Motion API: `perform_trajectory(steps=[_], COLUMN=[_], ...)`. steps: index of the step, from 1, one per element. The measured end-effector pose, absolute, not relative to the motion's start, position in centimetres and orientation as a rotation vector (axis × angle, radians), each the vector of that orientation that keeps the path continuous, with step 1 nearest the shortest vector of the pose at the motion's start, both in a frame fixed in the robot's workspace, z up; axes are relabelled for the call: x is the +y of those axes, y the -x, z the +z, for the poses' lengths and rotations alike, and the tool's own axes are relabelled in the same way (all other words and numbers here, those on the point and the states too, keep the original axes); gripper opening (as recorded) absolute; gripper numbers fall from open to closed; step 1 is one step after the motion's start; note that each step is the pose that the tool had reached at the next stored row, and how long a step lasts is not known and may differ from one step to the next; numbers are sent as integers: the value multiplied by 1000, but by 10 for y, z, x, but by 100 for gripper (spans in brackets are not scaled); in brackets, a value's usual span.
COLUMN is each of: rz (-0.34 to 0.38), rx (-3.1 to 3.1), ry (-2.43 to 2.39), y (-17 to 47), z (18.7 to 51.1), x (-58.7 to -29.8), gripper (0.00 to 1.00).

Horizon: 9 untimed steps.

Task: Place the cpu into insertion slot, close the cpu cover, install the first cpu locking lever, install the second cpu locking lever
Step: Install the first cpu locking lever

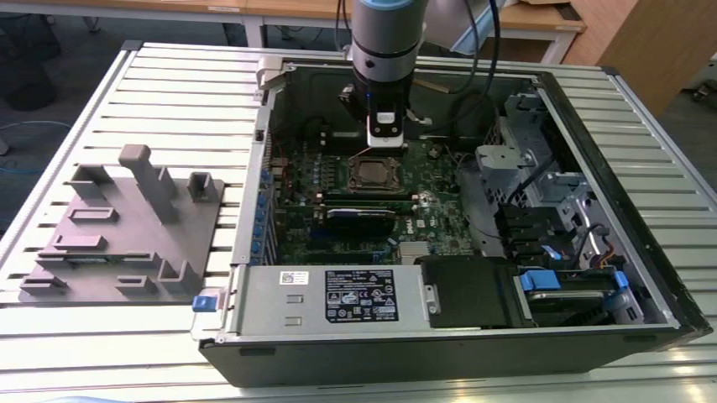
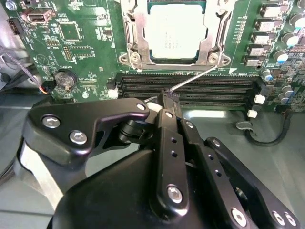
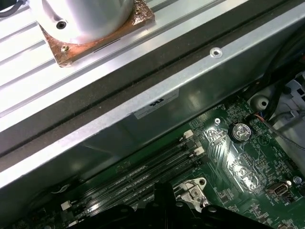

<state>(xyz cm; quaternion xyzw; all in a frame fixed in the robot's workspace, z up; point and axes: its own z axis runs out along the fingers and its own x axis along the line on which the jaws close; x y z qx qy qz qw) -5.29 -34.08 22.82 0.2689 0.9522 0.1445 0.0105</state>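
The robot's hand (image 2: 169,98), a black assembly of bolted link bars, has its fingertips pinched together on the free end of a thin, bright steel cpu locking lever (image 2: 193,78) in the second wrist view. The wire-like rod slants from the fingertips toward a corner of the socket frame. The arm (image 1: 387,38) reaches straight down into the far half of an open black computer case (image 1: 448,361), which lies on a ribbed aluminium bench (image 1: 101,92). On the exterior view's left, a grey moulded fixture plate (image 1: 123,243) with upright posts and pockets sits on the bench beside the case. A boxy silver power supply (image 1: 280,306) with a dark label lies along the case's near edge. The green motherboard (image 2: 86,52), matt and thick with small components, covers the case floor. Long, narrow black memory slots (image 2: 214,88) run between the hand and the socket. In the exterior view, the insertion slot (image 1: 375,173) lies just on the near side of the hand. The cpu cover (image 2: 136,38), a square frame of stamped silvery metal with a cut-out middle, lies flat over the slot. The cpu (image 2: 176,28), its dull grey metal face smooth and square, sits in the slot and shows through the cover's opening. A round coin cell (image 2: 65,78) stands on the board, well apart from the socket.
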Motion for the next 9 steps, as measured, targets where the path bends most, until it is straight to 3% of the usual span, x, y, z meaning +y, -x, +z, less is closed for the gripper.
perform_trajectory(steps=[9], rz=[454], rx=[2968], ry=[-837], y=[53], z=[224], x=[-341], gripper=[11])
